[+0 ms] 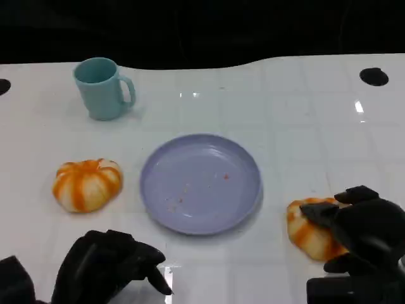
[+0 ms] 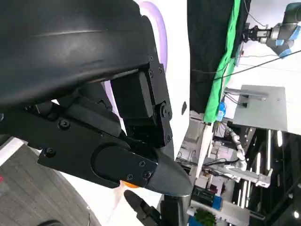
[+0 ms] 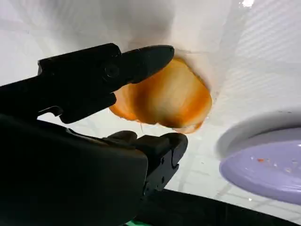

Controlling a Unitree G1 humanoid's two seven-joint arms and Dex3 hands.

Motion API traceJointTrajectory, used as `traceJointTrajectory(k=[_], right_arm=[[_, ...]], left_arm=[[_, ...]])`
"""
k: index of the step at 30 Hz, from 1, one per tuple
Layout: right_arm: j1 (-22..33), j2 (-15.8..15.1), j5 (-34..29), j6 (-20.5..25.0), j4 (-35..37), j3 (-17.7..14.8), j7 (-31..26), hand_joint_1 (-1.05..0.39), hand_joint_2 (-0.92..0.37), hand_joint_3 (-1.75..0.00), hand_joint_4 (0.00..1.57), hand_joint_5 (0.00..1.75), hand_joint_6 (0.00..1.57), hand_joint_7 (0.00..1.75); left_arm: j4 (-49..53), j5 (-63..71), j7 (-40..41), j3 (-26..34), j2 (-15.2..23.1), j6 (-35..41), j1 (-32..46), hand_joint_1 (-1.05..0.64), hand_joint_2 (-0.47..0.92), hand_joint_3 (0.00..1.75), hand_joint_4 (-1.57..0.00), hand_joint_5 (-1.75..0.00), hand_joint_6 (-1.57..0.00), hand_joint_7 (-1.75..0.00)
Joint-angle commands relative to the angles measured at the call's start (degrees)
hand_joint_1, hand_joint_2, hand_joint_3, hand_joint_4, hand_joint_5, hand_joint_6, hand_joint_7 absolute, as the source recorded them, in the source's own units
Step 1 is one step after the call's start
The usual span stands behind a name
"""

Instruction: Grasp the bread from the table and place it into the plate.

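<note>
A: What does the desk (image 1: 304, 101) look like?

B: White and glossy, faint grid lines, light glare, black beyond its far edge. A lilac plate (image 1: 200, 183) sits mid-desk with crumbs; a teal mug (image 1: 101, 87) stands far left.

A: And the bread?

B: One bread (image 1: 309, 229) lies right of the plate, on the desk. The right hand (image 1: 361, 231) has fingers (image 3: 141, 61) above and below it, touching, partly covering it. Another bread (image 1: 87, 183) lies left of the plate.

A: The left hand (image 1: 107, 266)?

B: Near left, fingers curled in, holding nothing, cut off by the picture's edge.
</note>
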Motion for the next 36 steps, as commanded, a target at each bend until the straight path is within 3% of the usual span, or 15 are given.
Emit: traceJointTrajectory(k=[1, 9, 15, 23, 26, 32, 36], right_arm=[[-2.0, 0.0, 0.0, 1.0, 1.9, 1.3, -0.1, -0.61, -0.92, -0.13, 0.1, 0.42, 0.35, 0.01], [-5.6, 1.6, 1.9, 3.3, 4.9, 2.8, 1.8, -0.58, -0.92, -0.18, 0.17, 0.42, 0.44, 0.04], [-8.1, 2.3, 3.5, 5.7, 6.6, 3.6, 4.4, -0.53, -0.92, -0.14, 0.31, 0.45, 0.54, 0.07], [-10.5, 1.5, 4.2, 6.4, 8.1, 5.2, 7.6, -0.45, -0.92, -0.11, 0.65, 0.68, 0.86, 0.18], [-10.9, 1.2, 3.9, 5.1, 9.4, 5.5, 4.9, -0.37, -0.92, -0.14, 0.7, 0.85, 0.94, 0.15], [-12.6, 0.7, 1.1, 1.0, 15.0, 7.1, -7.0, -0.26, -0.92, -0.14, 0.87, 1.04, 1.11, 0.21], [-15.4, 0.4, -1.1, -2.2, 21.9, 9.1, -15.5, -0.21, -0.92, -0.08, 0.89, 1.47, 1.2, 0.25]], left_arm=[[-1.1, -0.1, 0.6, 0.1, 0.4, 0.2, 0.8, -0.94, 0.85, 0.0, -1.28, -0.86, -1.56, -0.01], [-2.1, 0.1, 1.4, -0.2, 0.4, 0.7, 1.3, -0.94, 0.85, 0.0, -1.28, -0.85, -1.57, -0.01], [-3.0, 0.1, 2.0, -0.6, 0.3, 1.1, 1.6, -0.94, 0.86, 0.0, -1.29, -0.85, -1.57, -0.01], [-3.3, 0.1, 1.9, -0.7, 0.2, 1.1, 1.9, -0.94, 0.86, 0.0, -1.29, -0.84, -1.57, 0.0], [-3.7, 0.0, 2.1, -0.8, 0.1, 1.4, 2.1, -0.94, 0.86, 0.0, -1.29, -0.83, -1.56, 0.0], [-4.2, 0.3, 2.4, -1.0, 0.1, 1.4, 2.4, -0.94, 0.86, 0.0, -1.29, -0.82, -1.56, 0.0], [-4.3, 0.6, 2.7, -1.1, 0.2, 1.2, 2.5, -0.94, 0.87, 0.0, -1.3, -0.81, -1.56, 0.0]])
